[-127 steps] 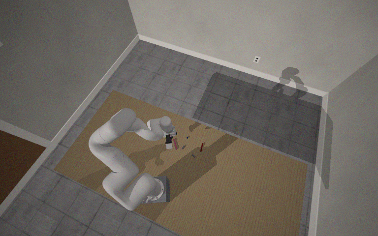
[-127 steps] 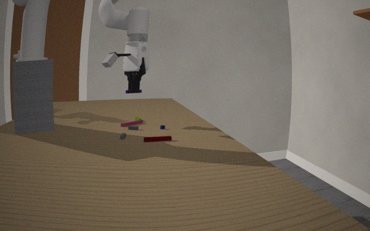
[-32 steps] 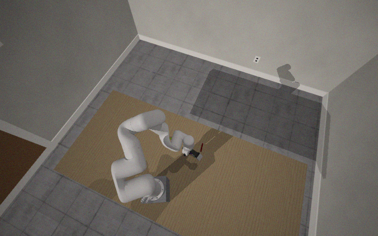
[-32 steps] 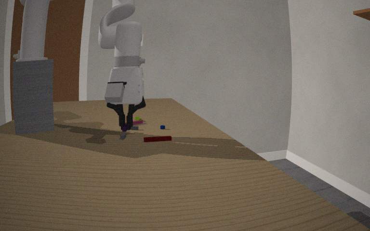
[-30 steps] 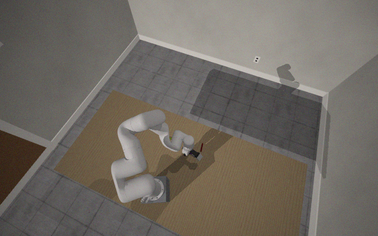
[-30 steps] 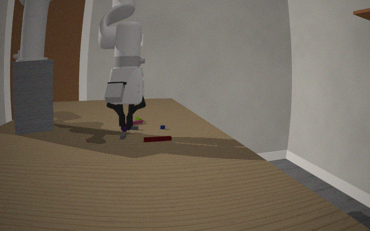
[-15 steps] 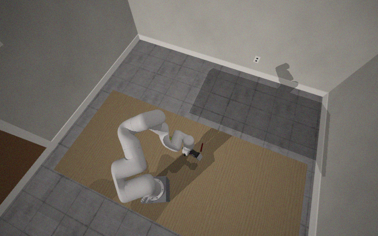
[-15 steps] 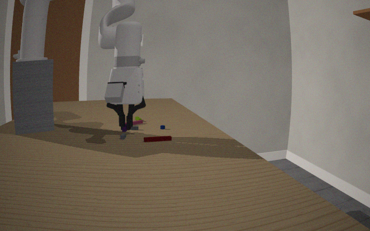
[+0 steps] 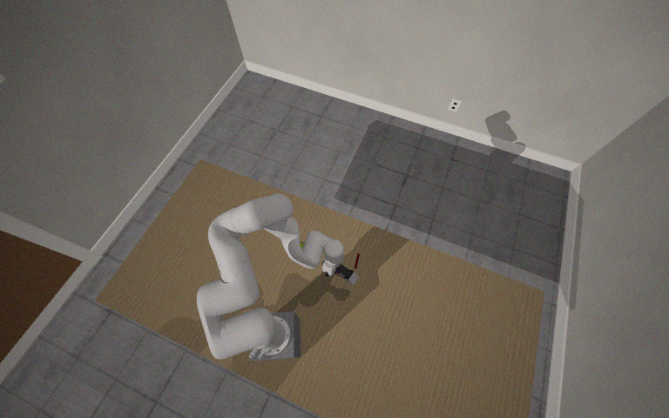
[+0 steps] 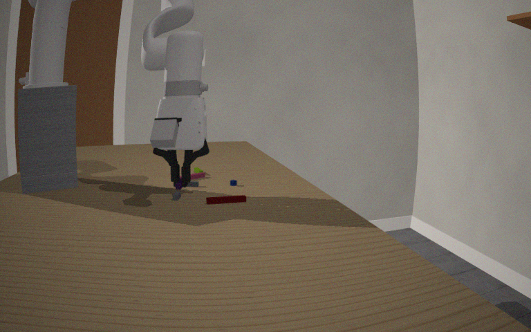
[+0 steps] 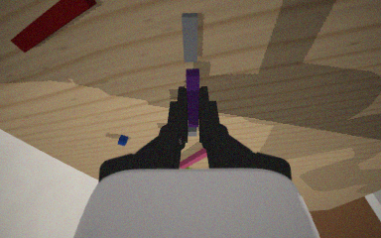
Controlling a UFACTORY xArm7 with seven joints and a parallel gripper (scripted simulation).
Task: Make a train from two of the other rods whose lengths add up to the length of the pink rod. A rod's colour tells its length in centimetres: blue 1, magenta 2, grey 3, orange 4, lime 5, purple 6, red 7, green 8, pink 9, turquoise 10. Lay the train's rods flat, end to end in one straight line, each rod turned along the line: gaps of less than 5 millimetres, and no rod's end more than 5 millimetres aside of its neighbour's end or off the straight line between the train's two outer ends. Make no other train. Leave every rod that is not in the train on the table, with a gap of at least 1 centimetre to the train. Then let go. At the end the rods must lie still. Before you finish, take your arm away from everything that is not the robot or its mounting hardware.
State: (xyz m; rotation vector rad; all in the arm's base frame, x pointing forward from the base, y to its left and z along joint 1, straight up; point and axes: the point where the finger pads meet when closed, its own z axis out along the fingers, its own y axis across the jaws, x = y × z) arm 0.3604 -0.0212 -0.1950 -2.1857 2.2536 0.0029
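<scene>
My gripper (image 11: pixel 192 98) is shut on the purple rod (image 11: pixel 192 96), held low over the table. The purple rod points along the line of the grey rod (image 11: pixel 190 37), which lies flat just beyond it, with a small gap between their ends. In the exterior view the gripper (image 10: pixel 178 180) holds the purple rod (image 10: pixel 178 184) just above and behind the grey rod (image 10: pixel 175 196). The pink rod (image 11: pixel 193 159) lies behind the fingers, partly hidden; it also shows in the exterior view (image 10: pixel 198 176). The top view shows the gripper (image 9: pixel 327 270) from above.
A red rod (image 11: pixel 52 22) lies flat off to the side, also in the exterior view (image 10: pixel 226 199). A small blue rod (image 11: pixel 123 140) lies apart. A lime rod (image 10: pixel 198 169) sits behind the pink one. The arm's grey base block (image 10: pixel 46 137) stands at the left.
</scene>
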